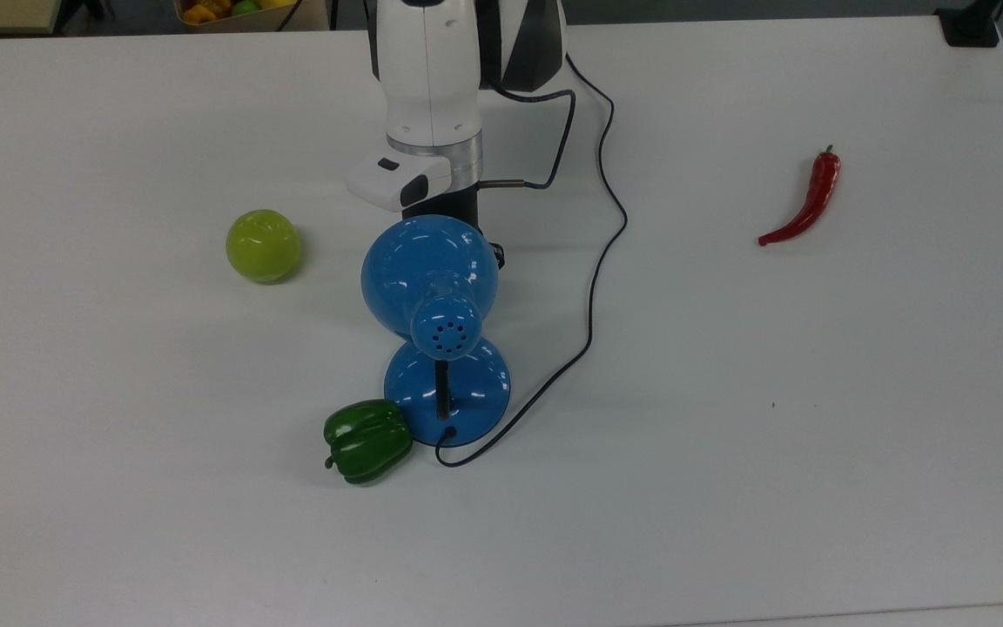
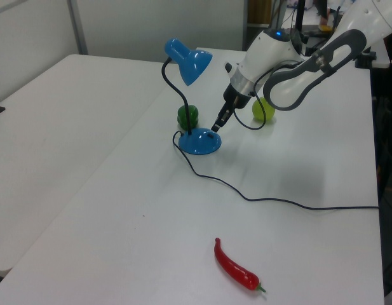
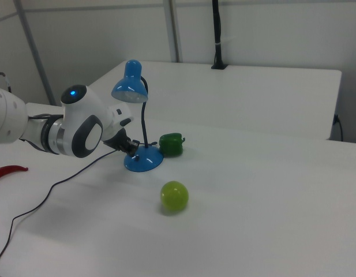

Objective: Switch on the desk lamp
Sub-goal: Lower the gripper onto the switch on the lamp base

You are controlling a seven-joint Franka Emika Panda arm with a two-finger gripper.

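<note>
The desk lamp is glossy blue, with a dome shade (image 1: pixel 428 277) that has vent holes, a black neck and a round base (image 1: pixel 447 392). It stands mid-table, its shade (image 2: pixel 189 60) above its base (image 2: pixel 200 141). My gripper (image 2: pixel 216 126) points down at the base's edge on the left view's right, touching it or just above it. In the right view the gripper (image 3: pixel 131 148) sits at the left rim of the base (image 3: pixel 143 161). The top view's shade hides the gripper tip. The lamp's thin dark cord (image 1: pixel 593 287) trails across the table.
A green bell pepper (image 1: pixel 368 440) touches the lamp base on the top view's left. A yellow-green ball-shaped fruit (image 1: pixel 264 246) lies further left. A red chili (image 1: pixel 806 205) lies far right. A box of fruit (image 1: pixel 232 10) sits beyond the table's far edge.
</note>
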